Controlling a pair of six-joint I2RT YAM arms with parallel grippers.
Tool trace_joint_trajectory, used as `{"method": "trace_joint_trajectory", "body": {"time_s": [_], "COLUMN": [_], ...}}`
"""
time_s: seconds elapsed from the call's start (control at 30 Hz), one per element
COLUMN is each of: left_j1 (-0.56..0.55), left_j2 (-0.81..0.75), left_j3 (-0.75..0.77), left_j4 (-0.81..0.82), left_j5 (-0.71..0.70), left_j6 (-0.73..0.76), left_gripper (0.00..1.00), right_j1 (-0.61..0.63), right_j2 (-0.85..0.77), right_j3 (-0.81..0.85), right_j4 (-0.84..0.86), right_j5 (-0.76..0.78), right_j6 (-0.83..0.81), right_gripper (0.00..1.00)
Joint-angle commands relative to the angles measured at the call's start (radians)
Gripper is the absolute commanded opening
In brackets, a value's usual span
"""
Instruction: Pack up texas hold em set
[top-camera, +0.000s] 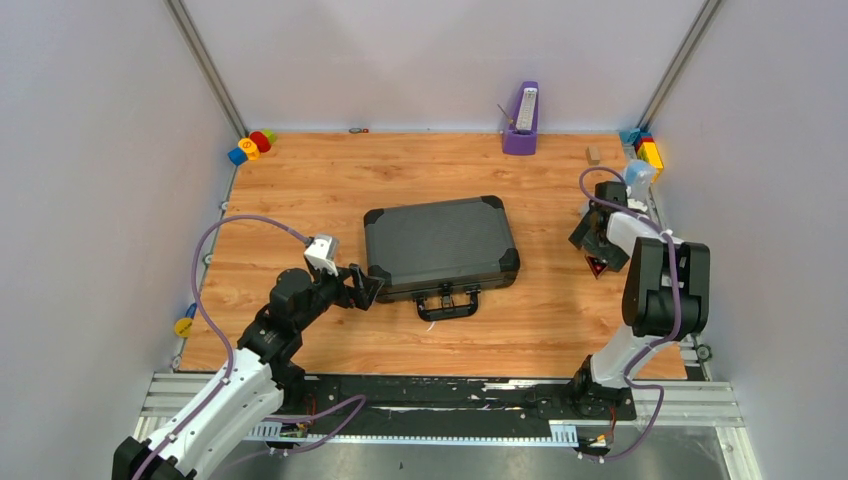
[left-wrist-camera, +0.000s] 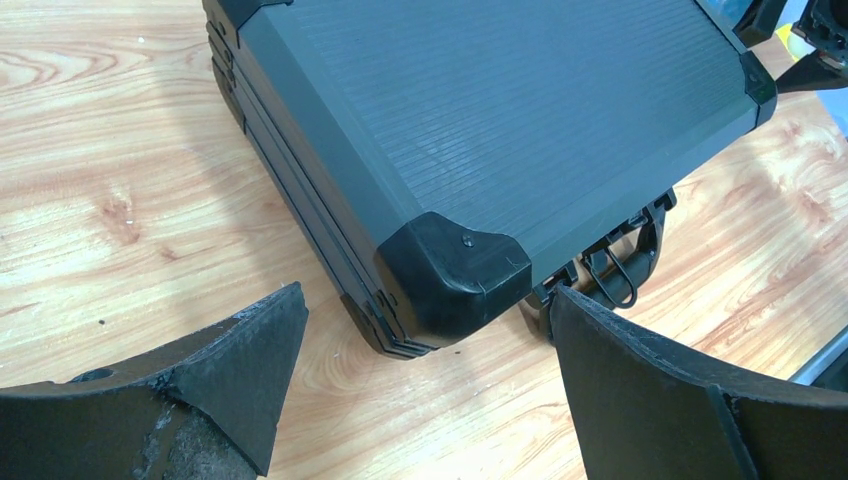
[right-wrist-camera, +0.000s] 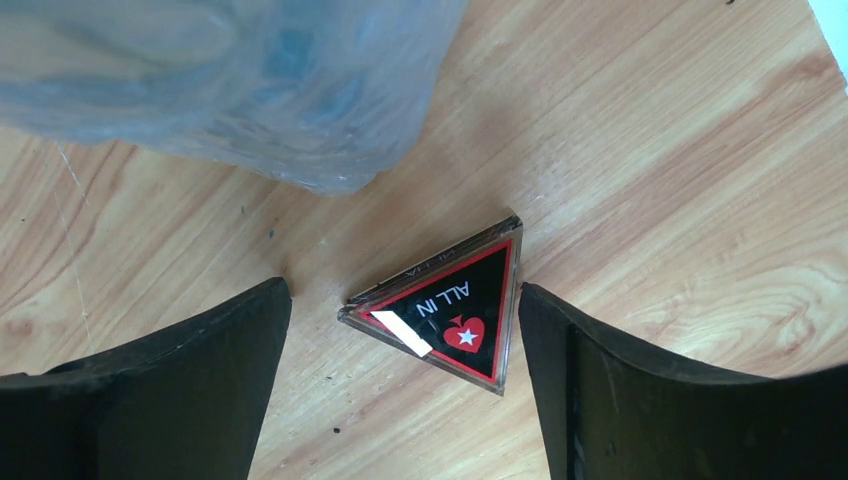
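Note:
The dark grey briefcase lies shut in the middle of the table, with its black handle toward me. My left gripper is open at the case's front left corner. In the left wrist view the black corner cap sits just ahead of the gripper, between the spread fingers. My right gripper hangs at the right side over a black and red triangular "ALL IN" marker. That marker lies flat on the wood between the open fingers, close to the right finger and apart from the left one.
A purple metronome stands at the back wall. Coloured toy blocks sit in the back left corner and the back right corner. A clear plastic bag lies just beyond the marker. A small wooden block is nearby.

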Motion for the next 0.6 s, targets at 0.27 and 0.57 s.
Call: {"method": "trace_joint_trajectory", "body": {"time_s": [0.27, 0.57], "left_j1": [-0.005, -0.005], "left_j2": [-0.014, -0.013], "left_j3": [0.025, 0.027], "left_j4": [0.017, 0.017], "left_j5": [-0.010, -0.008], "left_j6": [0.012, 0.013], "left_gripper": [1.00, 1.00], "right_j1": [0.011, 0.027], "right_j2": [0.012, -0.033], "right_j3": [-0.045, -0.067], "right_j4": [-0.125, -0.128], "right_j5": [-0.094, -0.143], "right_j6": [-0.017, -0.007], "right_gripper": [0.72, 0.43]}}
